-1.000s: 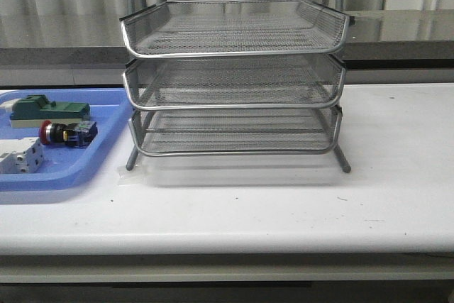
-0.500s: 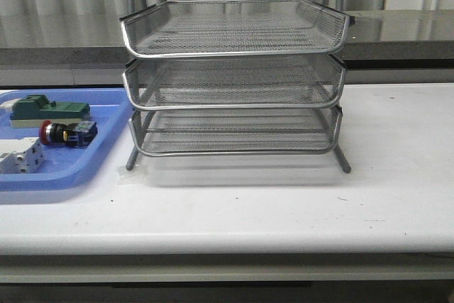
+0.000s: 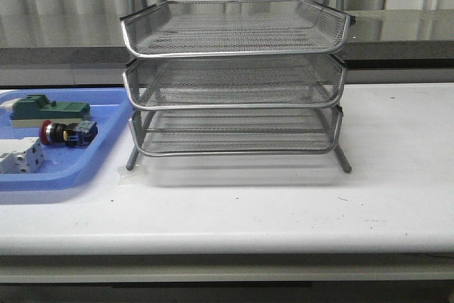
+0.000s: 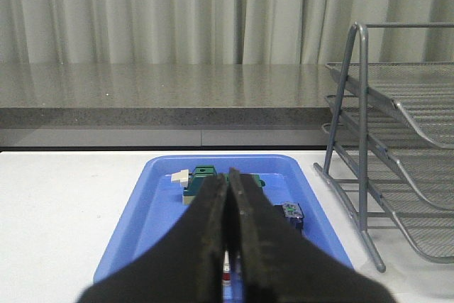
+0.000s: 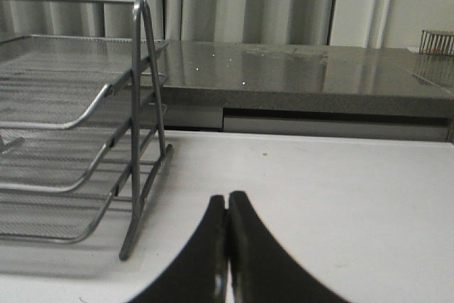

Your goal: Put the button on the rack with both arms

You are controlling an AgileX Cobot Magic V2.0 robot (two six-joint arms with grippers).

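Nothing has changed across the front views in the last sec: button (image 3: 62, 133) sits in the same spot in the blue tray (image 3: 106, 143) near the worktop's left edge, rack (image 3: 234, 79) the same at mid-worktop toward the back edge, and neither arm shows in the front view. So the task looks not yet started, w/ no approach visible so far. Button lies on its side, red head toward the left edge, black body toward the rack, just beside a white block (image 3: 20, 155) and near a green block (image 3: 46, 109) that is further back in the tray. All 3 rack tiers look bare. Left gripper (image 4: 228, 246) has its fingers pressed together w/ nothing between them; in the left wrist view it hangs over the tray's front part, green block and the button's blue-black body (image 4: 291, 213) ahead of it. Right gripper (image 5: 227, 246) likewise fully closed on nothing, over bare worktop on the right side, rack's rod frame (image 5: 138, 125) beside it. Judgement: left arm is the one placed to pick, since the tray is on its side; it'd need to spread its fingers first, then drop on the button w/o nudging the white block. Right arm prob. takes a handover or steadies the rack, can't tell which.
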